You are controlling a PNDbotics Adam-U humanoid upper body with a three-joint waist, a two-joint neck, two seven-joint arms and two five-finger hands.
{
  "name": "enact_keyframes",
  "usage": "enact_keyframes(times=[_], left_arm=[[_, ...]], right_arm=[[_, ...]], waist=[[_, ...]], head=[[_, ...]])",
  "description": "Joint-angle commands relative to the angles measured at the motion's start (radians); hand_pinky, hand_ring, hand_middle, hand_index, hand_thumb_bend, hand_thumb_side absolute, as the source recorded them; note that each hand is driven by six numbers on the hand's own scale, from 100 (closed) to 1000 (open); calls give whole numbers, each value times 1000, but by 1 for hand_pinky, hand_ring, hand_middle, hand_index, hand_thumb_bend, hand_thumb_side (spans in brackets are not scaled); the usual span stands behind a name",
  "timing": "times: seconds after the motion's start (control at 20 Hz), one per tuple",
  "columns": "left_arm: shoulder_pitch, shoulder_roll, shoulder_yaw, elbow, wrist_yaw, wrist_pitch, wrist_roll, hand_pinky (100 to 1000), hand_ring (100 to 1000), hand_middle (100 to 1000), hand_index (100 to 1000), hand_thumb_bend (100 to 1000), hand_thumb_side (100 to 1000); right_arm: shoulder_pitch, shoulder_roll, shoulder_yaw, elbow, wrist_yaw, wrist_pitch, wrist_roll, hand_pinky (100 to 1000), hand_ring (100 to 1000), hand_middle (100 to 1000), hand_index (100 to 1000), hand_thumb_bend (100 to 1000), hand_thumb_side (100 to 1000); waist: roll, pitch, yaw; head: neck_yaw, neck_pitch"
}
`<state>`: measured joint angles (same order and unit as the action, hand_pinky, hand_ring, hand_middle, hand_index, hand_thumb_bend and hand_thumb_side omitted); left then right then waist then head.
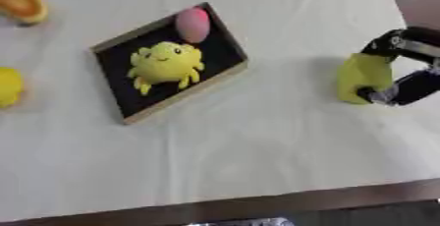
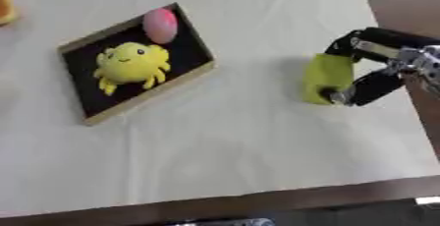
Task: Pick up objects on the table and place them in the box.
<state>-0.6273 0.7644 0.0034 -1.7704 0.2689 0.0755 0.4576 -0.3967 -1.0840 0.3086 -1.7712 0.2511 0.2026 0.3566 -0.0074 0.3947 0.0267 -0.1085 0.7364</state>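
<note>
Block (image 2: 326,78) within right hand (image 2: 371,75)

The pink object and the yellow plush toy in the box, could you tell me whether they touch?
Cannot tell: in the left eye view the pink object ends right at the plush toy's top, with no plain gap or contact.

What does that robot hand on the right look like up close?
The right robot hand is mostly black, with thick, rounded fingers. Silver-grey metal parts show at the joints and near the wrist, where the view is blurred. No cables or markings can be made out. The left robot hand is not in view.
</note>
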Motion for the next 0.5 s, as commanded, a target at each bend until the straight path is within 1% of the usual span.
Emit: enact_keyframes(times=[0.05, 0.15, 0.3, 0.4, 0.5], left_arm=[[-15, 21, 6, -16, 3, -1, -1, 839, 930, 882, 986, 415, 622], [-14, 22, 7, -17, 3, -1, -2, 839, 931, 882, 986, 414, 622], [-12, 25, 7, -17, 3, -1, -1, 839, 931, 881, 986, 414, 622], [-13, 26, 6, -19, 3, -1, -1, 839, 931, 880, 985, 414, 621], [-15, 25, 3, -20, 2, -1, -4, 839, 931, 880, 985, 414, 621]], right_arm=[[-17, -24, -20, -27, -13, 0, -38, 702, 619, 466, 588, 125, 141], [-23, -26, -26, -44, -17, -3, -52, 704, 618, 468, 592, 100, 143], [-61, -34, -46, -97, -20, -12, -57, 708, 620, 473, 601, 100, 162], [-105, -42, -51, -140, -15, -18, -45, 710, 621, 476, 605, 100, 169], [-170, -44, -42, -178, -7, -27, -18, 712, 625, 482, 612, 100, 194]], waist=[[8, -13, 0], [7, -15, 0], [4, -20, -1], [2, -23, 0], [-1, -27, 3]], head=[[0, -10], [2, -10], [4, -9], [3, -9], [1, -8]])
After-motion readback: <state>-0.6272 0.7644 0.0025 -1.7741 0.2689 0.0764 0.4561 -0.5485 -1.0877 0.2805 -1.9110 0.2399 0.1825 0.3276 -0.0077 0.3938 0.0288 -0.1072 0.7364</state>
